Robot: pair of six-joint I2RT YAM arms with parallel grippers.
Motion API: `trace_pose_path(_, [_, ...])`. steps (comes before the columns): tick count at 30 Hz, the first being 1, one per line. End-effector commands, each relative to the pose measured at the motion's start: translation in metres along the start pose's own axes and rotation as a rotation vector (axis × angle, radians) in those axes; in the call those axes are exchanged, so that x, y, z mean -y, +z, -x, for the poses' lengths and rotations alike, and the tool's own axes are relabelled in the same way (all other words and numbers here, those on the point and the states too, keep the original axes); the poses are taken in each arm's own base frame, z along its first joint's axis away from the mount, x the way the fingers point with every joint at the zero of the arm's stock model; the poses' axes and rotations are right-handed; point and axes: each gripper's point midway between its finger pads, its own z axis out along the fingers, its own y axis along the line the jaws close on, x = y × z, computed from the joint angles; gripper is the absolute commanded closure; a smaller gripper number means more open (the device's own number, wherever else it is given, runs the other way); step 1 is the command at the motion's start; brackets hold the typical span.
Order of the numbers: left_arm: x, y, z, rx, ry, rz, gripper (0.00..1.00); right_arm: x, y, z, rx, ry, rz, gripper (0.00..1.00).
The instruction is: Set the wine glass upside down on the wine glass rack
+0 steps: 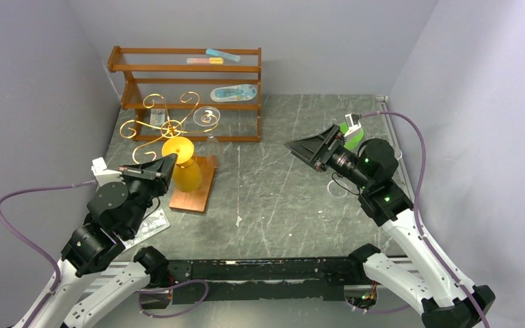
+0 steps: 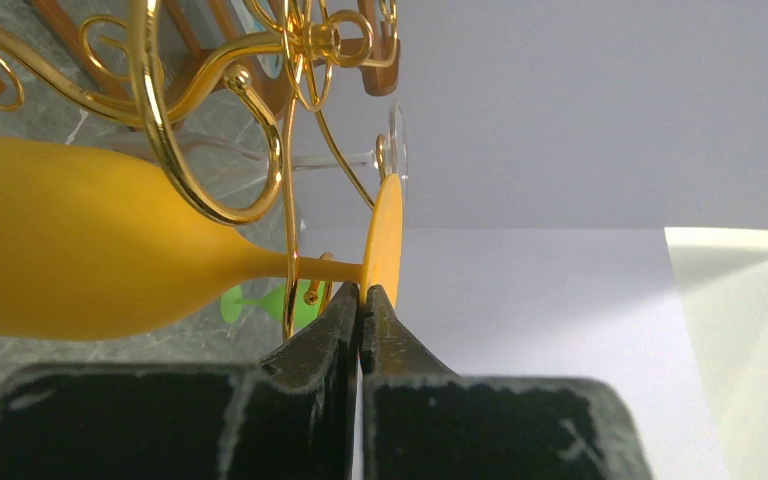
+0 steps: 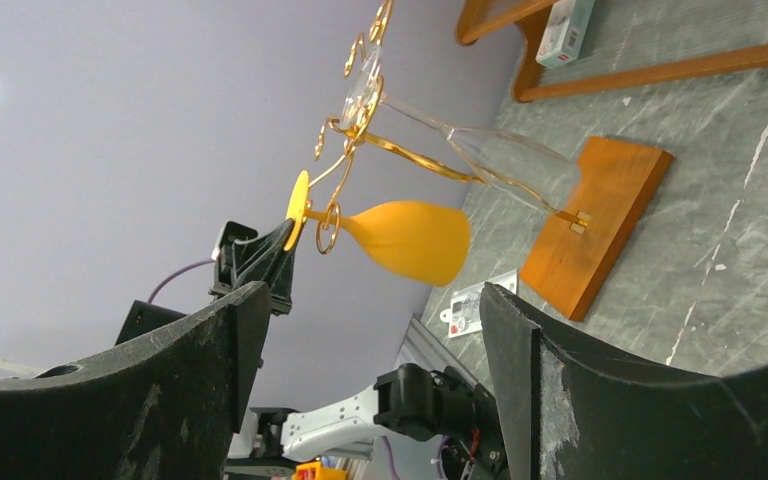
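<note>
Pinches the foot rim of the yellow wine glass (image 1: 189, 176) at left, with the left gripper (image 1: 173, 159) jaws narrowed to a slit around it. Hangs upside down, stem threaded through a curl of the gold wine glass rack (image 1: 169, 126), bowl low over its wooden base, beside a clear glass (image 1: 207, 117). At right, above the worktop (image 1: 280, 198), holds nothing in the right gripper (image 1: 294, 146), jaws spread wide.

I can read no word, number or brand anywhere. The white card (image 1: 152, 223) at seven o'clock on the table and the packets (image 1: 234, 92) on the shelf (image 1: 184, 68) at eleven o'clock carry print too small to read.
</note>
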Motion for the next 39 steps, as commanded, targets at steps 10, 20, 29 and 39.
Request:
trace_pose_path(10, [0.006, 0.004, -0.025, -0.118, 0.158, -0.014, 0.95, 0.014, 0.002, -0.004, -0.003, 0.011, -0.03, 0.2])
trace_pose_path(20, [0.0, -0.002, -0.01, -0.06, 0.115, 0.007, 0.95, 0.015, 0.001, -0.006, -0.004, 0.013, -0.032, 0.2])
trace_pose_path(29, [-0.011, -0.007, -0.006, -0.058, 0.144, 0.042, 0.95, 0.017, 0.003, -0.007, -0.012, 0.019, -0.031, 0.2])
trace_pose_path(39, [0.0, -0.017, -0.003, -0.07, 0.151, -0.02, 0.95, 0.018, 0.004, -0.007, -0.011, 0.02, -0.032, 0.2])
